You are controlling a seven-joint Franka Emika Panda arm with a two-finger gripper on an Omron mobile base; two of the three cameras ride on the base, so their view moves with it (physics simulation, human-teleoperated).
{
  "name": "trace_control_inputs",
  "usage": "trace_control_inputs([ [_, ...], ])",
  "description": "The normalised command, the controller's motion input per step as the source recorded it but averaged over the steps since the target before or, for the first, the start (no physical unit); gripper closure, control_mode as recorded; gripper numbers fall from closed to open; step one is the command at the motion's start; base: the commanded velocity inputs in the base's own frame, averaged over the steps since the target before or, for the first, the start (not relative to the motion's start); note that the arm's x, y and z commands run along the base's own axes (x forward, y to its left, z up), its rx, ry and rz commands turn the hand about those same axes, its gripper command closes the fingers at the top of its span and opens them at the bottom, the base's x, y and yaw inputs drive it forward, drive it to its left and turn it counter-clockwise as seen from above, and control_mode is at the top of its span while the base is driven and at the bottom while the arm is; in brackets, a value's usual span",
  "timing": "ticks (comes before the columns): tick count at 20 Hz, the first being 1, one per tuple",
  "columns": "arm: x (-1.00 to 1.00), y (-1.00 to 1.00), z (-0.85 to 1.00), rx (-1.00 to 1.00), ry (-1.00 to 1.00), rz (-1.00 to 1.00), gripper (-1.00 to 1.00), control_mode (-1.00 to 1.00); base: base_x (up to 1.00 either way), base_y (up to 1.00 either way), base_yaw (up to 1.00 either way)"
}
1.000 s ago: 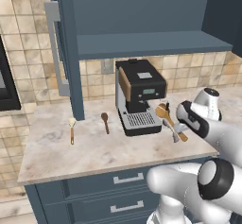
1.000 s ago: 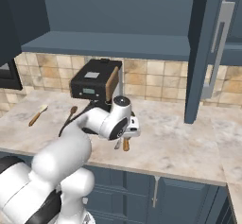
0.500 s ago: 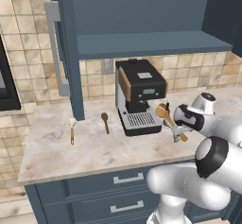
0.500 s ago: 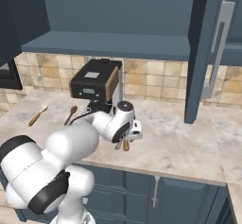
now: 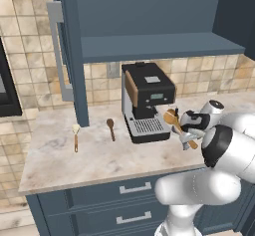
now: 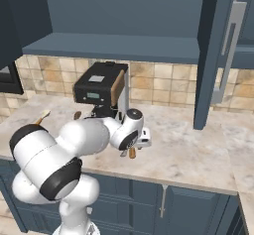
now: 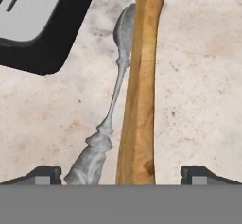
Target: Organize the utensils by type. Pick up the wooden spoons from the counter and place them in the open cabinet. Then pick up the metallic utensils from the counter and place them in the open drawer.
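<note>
The large orange wooden spoon (image 7: 142, 90) lies on the counter right of the coffee machine, with the slim metal spoon (image 7: 116, 93) beside it. My gripper (image 7: 122, 176) hovers open just over both handles, its fingertips (image 7: 45, 175) wide on either side and holding nothing. From the base, the gripper (image 5: 191, 129) sits over the orange spoon (image 5: 174, 122). The cream-bowled wooden spoon (image 5: 75, 136) and the dark brown spoon (image 5: 110, 129) lie left of the machine. The open cabinet (image 5: 149, 46) is above the counter. The open drawer is out of view.
A black coffee machine (image 5: 147, 100) stands close to the left of my hand. The cabinet door (image 5: 67, 56) hangs open down to the counter, with the other door (image 6: 218, 55) on the right. Closed drawer fronts (image 5: 134, 187) run below the counter edge.
The arm's elbow has swung up while the hand stays over the orange spoon, a little lower. The jaws stay open and the spoons have not moved.
</note>
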Motion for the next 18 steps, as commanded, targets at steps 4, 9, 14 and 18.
trace_control_inputs([
  [4,0.2,-0.03,-0.21,0.01,0.0,0.0,-1.0,-1.0,0.0,0.0,0.0],
  [9,0.14,0.0,-0.24,0.0,0.0,0.0,1.0,-1.0,0.0,0.0,0.0],
  [14,0.11,-0.02,-0.21,0.01,0.02,0.0,1.0,-1.0,0.0,0.0,0.0],
  [18,0.05,-0.08,-0.17,0.01,0.0,0.0,1.0,-1.0,0.0,0.0,0.0],
])
